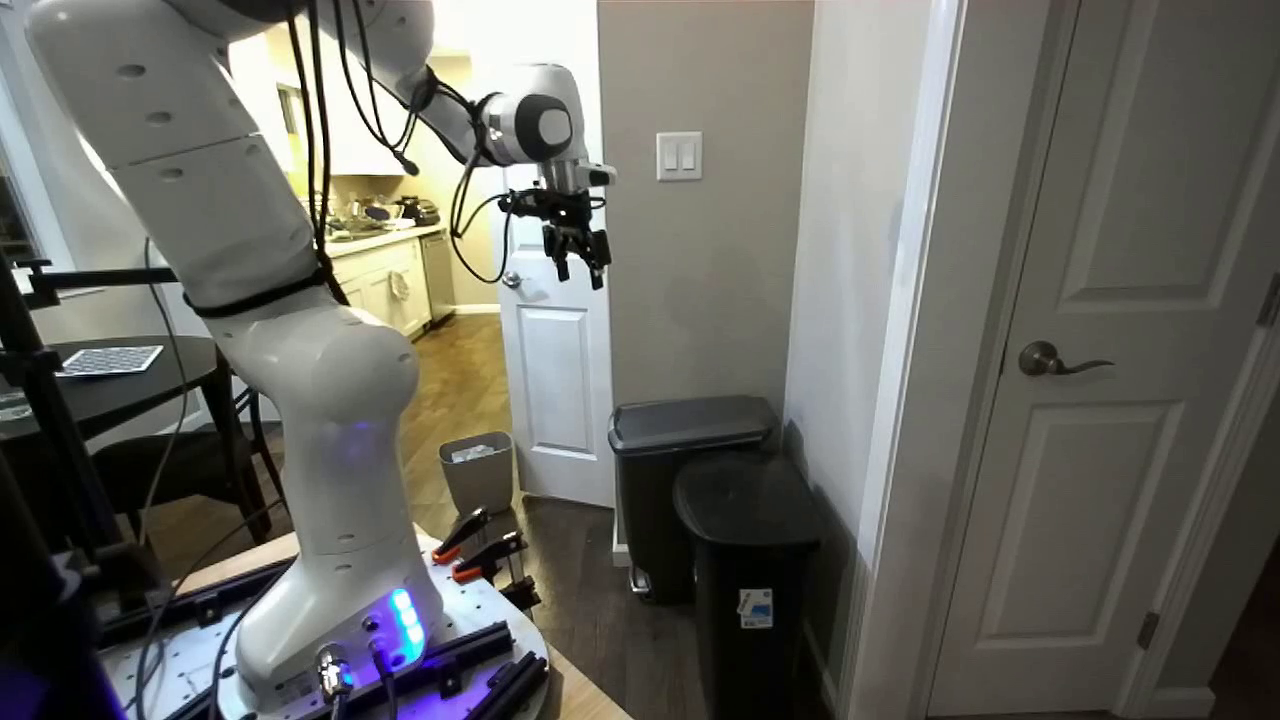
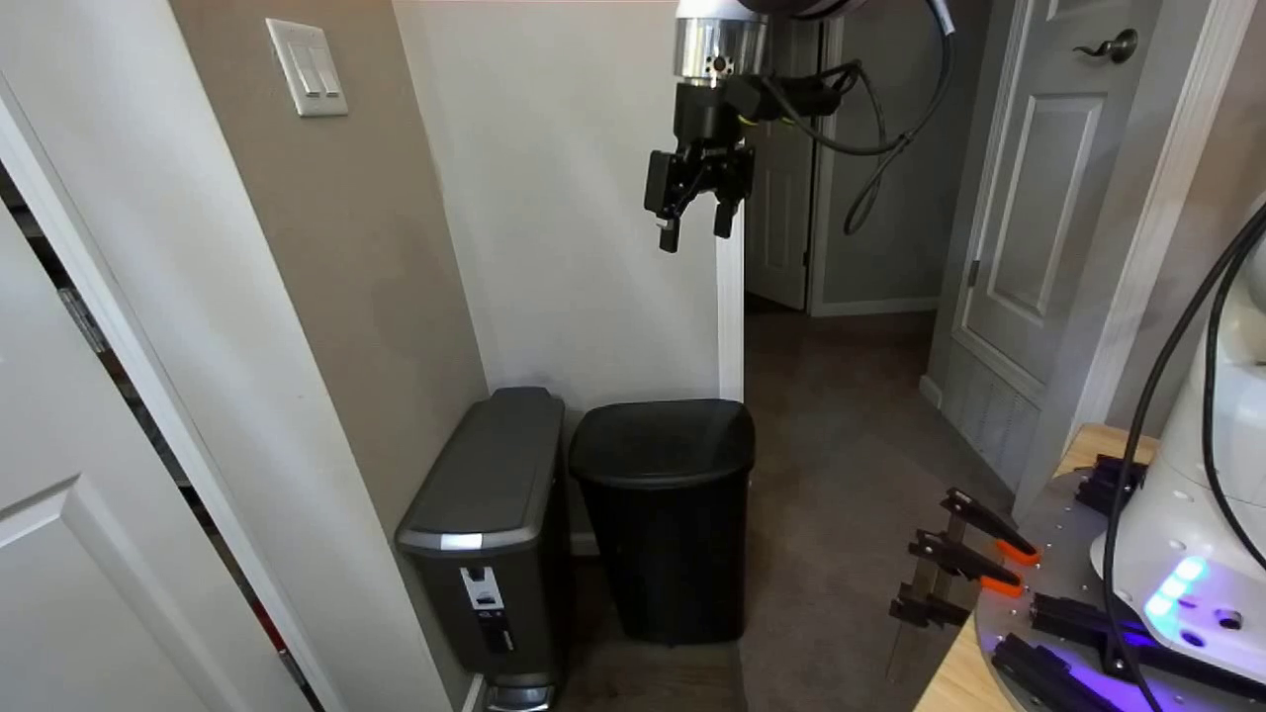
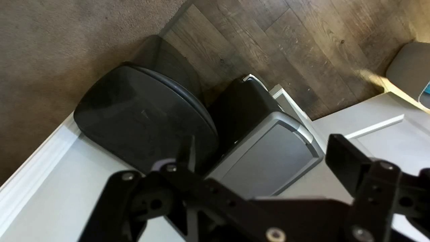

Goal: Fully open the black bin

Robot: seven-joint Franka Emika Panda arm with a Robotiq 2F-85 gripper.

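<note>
The black bin stands upright on the floor with its flat lid lying shut on top. A small pale label shows on one side of it in this exterior view. It is also in an exterior view, and its lid fills the left middle of the wrist view. My gripper hangs pointing down, high above the bins and touching nothing. Its fingers are spread with nothing between them, as an exterior view and the wrist view show. In the wrist view the left finger overlaps the black lid's edge.
A narrower grey-lidded bin stands close beside the black bin, against the wall. A light wall rises behind both. A small grey wastebasket stands near the white door. Clamps stick out from the robot's table edge.
</note>
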